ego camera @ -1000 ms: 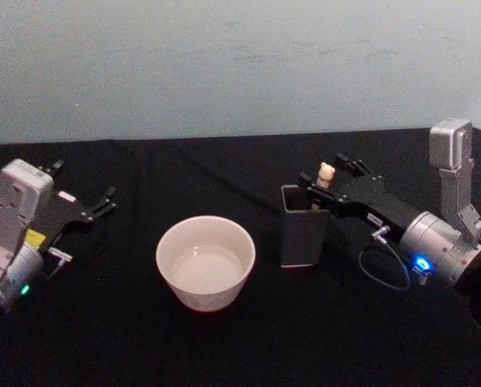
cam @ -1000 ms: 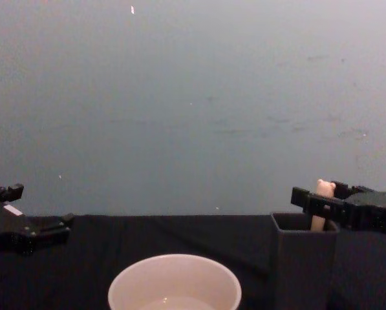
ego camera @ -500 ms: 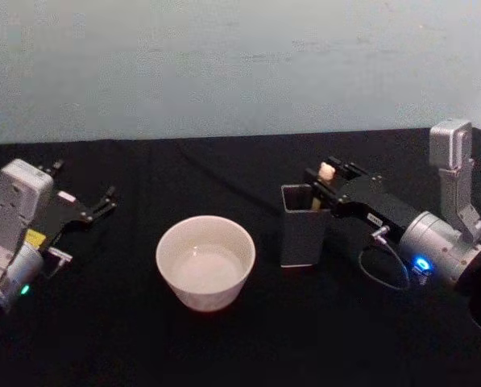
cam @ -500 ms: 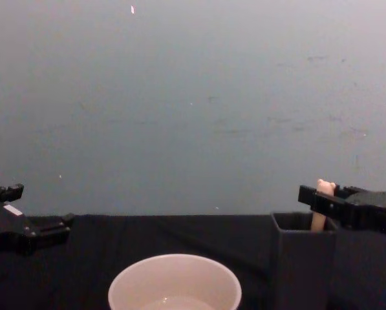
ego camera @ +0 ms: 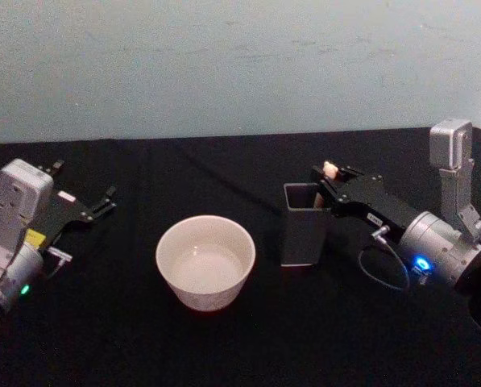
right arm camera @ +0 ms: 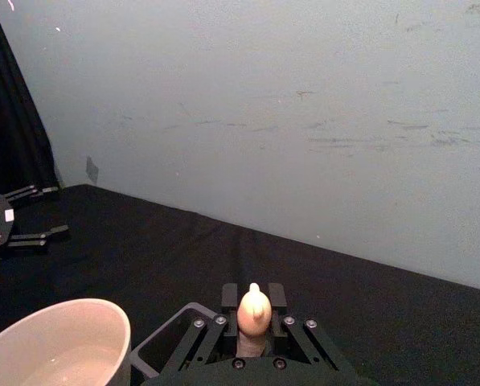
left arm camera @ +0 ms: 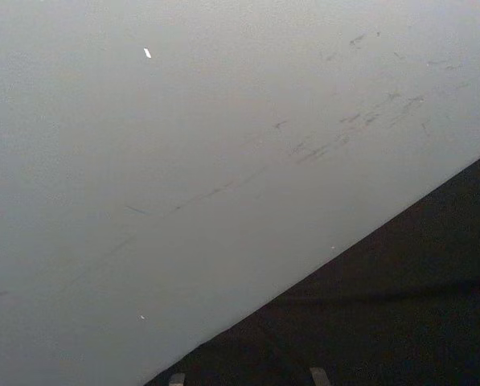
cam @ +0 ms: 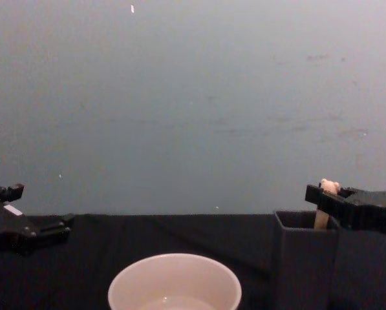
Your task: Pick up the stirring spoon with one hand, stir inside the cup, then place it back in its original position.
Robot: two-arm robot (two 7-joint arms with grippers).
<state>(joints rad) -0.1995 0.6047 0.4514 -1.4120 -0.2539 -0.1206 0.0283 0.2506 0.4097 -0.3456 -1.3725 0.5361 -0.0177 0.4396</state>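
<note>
The stirring spoon point(ego camera: 329, 168) stands in the dark grey square holder point(ego camera: 304, 230), its beige bear-head handle point(right arm camera: 254, 309) poking out above the rim. My right gripper point(ego camera: 326, 175) reaches in from the right at the holder's mouth and is shut on the handle, with a finger point(right arm camera: 230, 294) pressed against each side. The cream-white cup point(ego camera: 205, 262) sits left of the holder with a little liquid in it. My left gripper point(ego camera: 85, 179) rests open at the table's far left, nothing between its fingers. The spoon's bowl is hidden inside the holder.
A black cloth covers the table point(ego camera: 224, 347), and a pale wall point(ego camera: 240, 64) rises right behind it. A cable loop point(ego camera: 383, 270) hangs by the right wrist. There is free room in front of the cup and between the cup and the left arm.
The right gripper's fingers have closed in on the spoon handle, and the handle has shifted slightly to the right. The left arm has not moved.
</note>
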